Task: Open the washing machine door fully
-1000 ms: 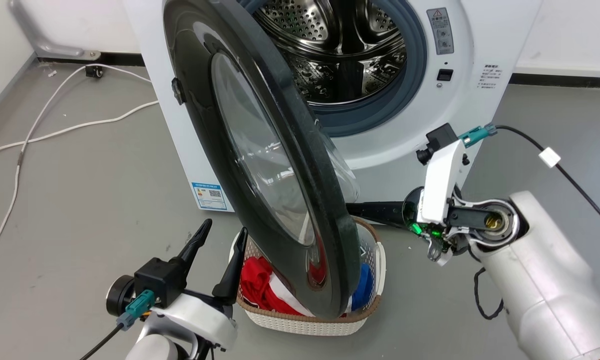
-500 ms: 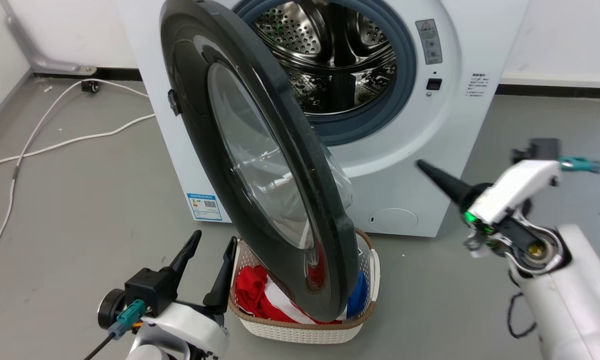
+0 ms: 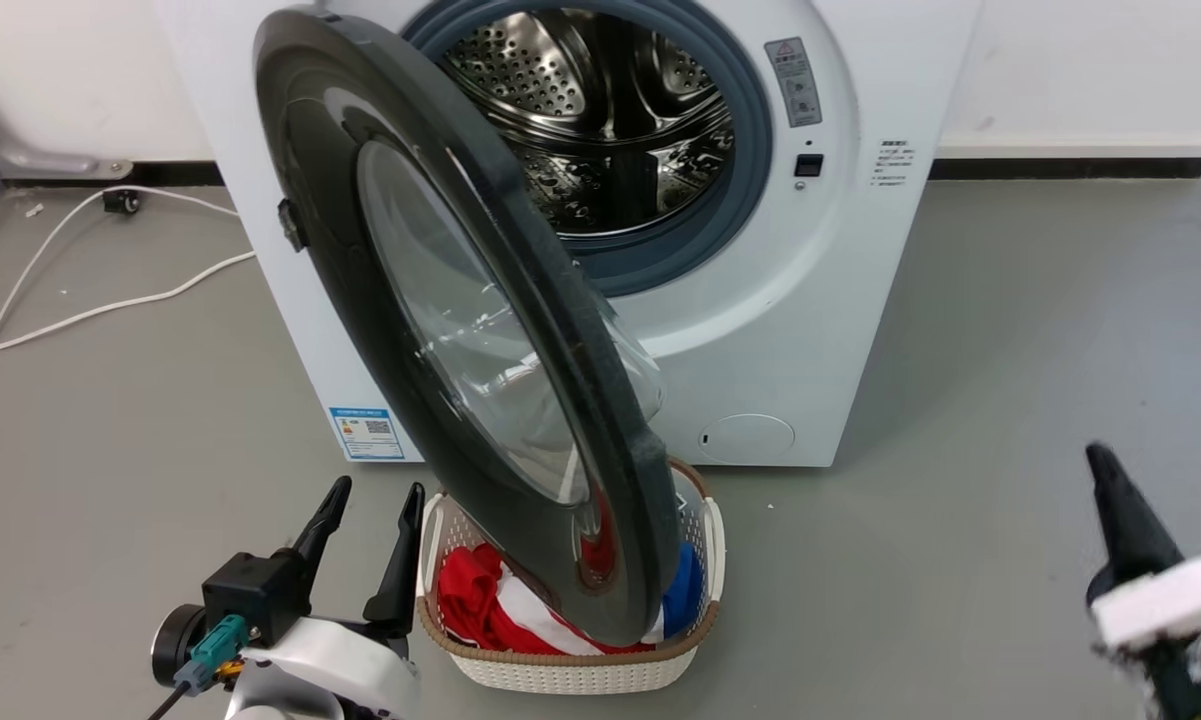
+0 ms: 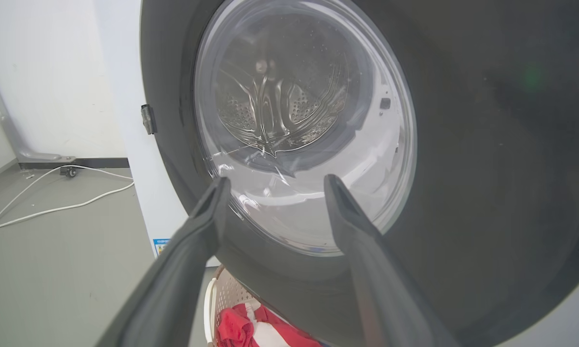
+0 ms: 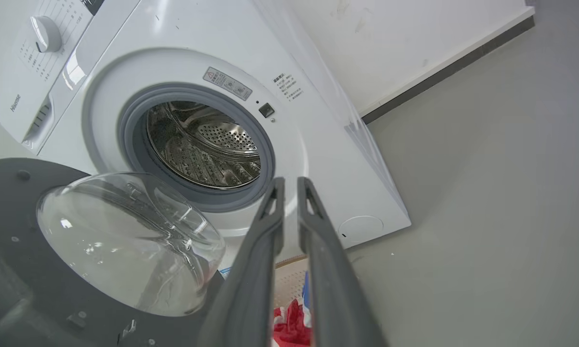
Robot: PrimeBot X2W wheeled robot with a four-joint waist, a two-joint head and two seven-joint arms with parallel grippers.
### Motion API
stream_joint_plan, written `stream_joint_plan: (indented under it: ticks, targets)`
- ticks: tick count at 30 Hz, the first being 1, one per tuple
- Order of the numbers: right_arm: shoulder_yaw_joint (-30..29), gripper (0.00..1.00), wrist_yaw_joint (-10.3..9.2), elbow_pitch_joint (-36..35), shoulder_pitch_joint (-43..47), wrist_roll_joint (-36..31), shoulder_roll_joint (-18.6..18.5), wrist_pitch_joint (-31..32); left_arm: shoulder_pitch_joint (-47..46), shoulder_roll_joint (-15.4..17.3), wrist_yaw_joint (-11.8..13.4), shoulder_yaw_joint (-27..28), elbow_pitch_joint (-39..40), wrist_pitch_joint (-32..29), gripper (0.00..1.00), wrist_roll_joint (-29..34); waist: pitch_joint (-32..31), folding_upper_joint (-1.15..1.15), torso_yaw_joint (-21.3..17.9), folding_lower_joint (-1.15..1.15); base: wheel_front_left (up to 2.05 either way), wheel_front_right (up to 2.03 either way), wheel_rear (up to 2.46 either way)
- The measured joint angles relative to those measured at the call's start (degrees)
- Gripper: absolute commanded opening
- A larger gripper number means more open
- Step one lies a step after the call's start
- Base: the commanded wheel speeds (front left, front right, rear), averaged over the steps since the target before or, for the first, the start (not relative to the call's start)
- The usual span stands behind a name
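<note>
Washing machine door (image 3: pixel 440 330) let go partway open, right gripper (image 5: pixel 290 183) pulled away to four o'clock, fingers nearly together; left gripper (image 3: pixel 378 488) spread wide, empty.

The grey floor (image 3: pixel 960 350) carries the washing machine (image 3: pixel 790 330), a white laundry basket (image 3: pixel 560 675) before it, and white cable (image 3: pixel 170 290).

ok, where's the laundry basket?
Head view, lower centre: laundry basket on the floor under the lower edge of the washing machine door, right of the left pincer.
</note>
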State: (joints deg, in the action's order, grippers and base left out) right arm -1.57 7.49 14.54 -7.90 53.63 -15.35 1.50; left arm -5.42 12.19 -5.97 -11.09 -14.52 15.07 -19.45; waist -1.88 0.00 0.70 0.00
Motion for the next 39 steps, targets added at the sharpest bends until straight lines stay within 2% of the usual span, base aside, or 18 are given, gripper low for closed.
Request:
stream_joint_plan:
  ticks: [1, 2, 6, 10, 15, 19, 23, 29, 39]
  targets:
    - [-1.04, 0.63, 0.00, -1.08, 1.76, -2.10, 0.88, -0.51, 0.13, -0.01, 0.02, 0.20, 0.04, 0.00, 1.00, 0.00, -0.03, 0.00, -0.22, 0.00, 0.00, 0.00, 0.00]
    - [-1.74, 1.00, 0.00, -2.10, 3.45, -4.72, 1.69, -1.02, 0.26, 0.00, 0.14, 0.38, 0.08, 0.00, 1.00, 0.00, -0.05, 0.00, -0.42, 0.00, 0.00, 0.00, 0.00]
    - [-4.92, 1.00, 0.00, -7.17, 7.30, -12.99, 6.25, -1.53, 0.44, 0.02, 0.26, 0.94, 0.07, 0.00, 1.00, 0.05, -0.10, 0.00, -1.08, 0.00, 0.00, 0.00, 0.00]
    - [-7.20, 1.00, 0.00, -13.45, 9.00, -24.09, 8.03, -1.98, 0.44, -0.01, 0.25, 1.08, 0.00, 0.00, 1.00, 0.47, -0.20, 0.00, -1.40, 0.00, 0.00, 0.00, 0.00]
    - [-6.51, 1.00, 0.01, -21.48, 9.68, -37.98, 8.46, -2.79, 0.43, -0.03, 0.24, 1.21, -0.02, 0.00, 1.00, 0.94, -0.45, 0.00, -1.42, 0.00, 0.00, 0.00, 0.00]
    - [-4.77, 1.00, 0.01, -24.48, 11.68, -45.99, 8.65, -4.00, 0.44, -0.18, 0.26, 1.75, 0.00, 0.00, 1.00, 1.43, -0.82, 0.00, -1.32, 0.01, 0.00, 0.00, 0.00]
    - [-3.57, 1.00, 0.01, -23.47, 14.10, -48.15, 10.00, -3.98, 0.47, -0.30, 0.26, 2.03, 0.04, 0.00, 1.00, 1.76, -0.94, 0.00, -1.19, 0.00, 0.00, 0.00, 0.00]
    - [-3.34, 1.00, 0.01, -19.68, 15.23, -47.48, 11.11, -4.67, 0.62, -0.41, 0.25, 2.25, 0.02, 0.00, 1.00, 2.24, -0.88, 0.00, -1.02, 0.00, 0.00, 0.00, 0.00]
    - [-2.72, 1.00, 0.01, -18.39, 14.94, -47.42, 11.77, -5.28, 0.71, -0.40, 0.08, 2.35, -0.36, 0.00, 1.00, 2.58, -0.78, 0.00, -0.65, 0.00, 0.00, 0.00, 0.00]
